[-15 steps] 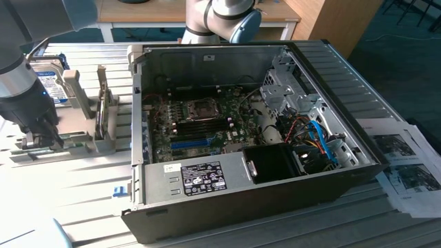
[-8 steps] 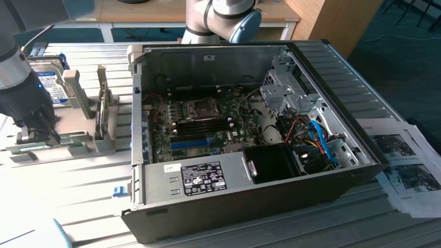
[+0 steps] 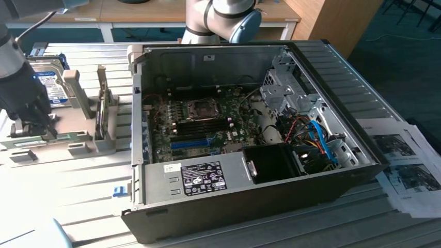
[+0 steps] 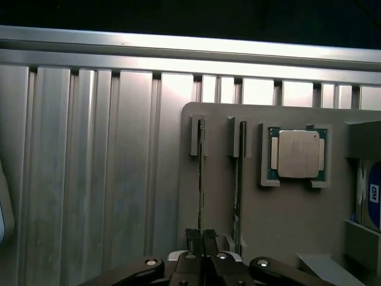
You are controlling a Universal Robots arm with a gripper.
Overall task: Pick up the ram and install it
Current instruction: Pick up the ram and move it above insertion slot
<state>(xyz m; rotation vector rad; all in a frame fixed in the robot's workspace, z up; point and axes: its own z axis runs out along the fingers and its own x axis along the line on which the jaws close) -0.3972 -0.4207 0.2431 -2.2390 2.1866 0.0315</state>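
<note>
On my wrist feed the pincer [image 4: 201, 233] is pressed together on the ram [image 4: 200, 179], its two dark fingertips nipping the thin upper edge of the stick. The ram hangs on edge just above the grey holder tray [image 4: 286, 226], over the slot closest to the tray's border, so it is out of the holder and not in the computer. In the neighbouring slot I see a second thin stick [image 4: 238, 179], also on edge and running parallel to the one I hold. Past that, a square silver processor [image 4: 296, 154] lies flat in its own recess, and beyond it a hard drive [image 4: 370, 193] with a blue-and-white label shows at the tray's far side. The tray rests on the ribbed metal worktop [image 4: 89, 179]. From the exterior view, my arm [image 3: 17, 77] hangs over the holder at the exterior view's left, near the open computer case [image 3: 241, 206] but not touching it. The case lies on its side with the motherboard [image 3: 206, 124] facing up. Printed papers [image 3: 406, 165] lie at the exterior view's right of the case.
</note>
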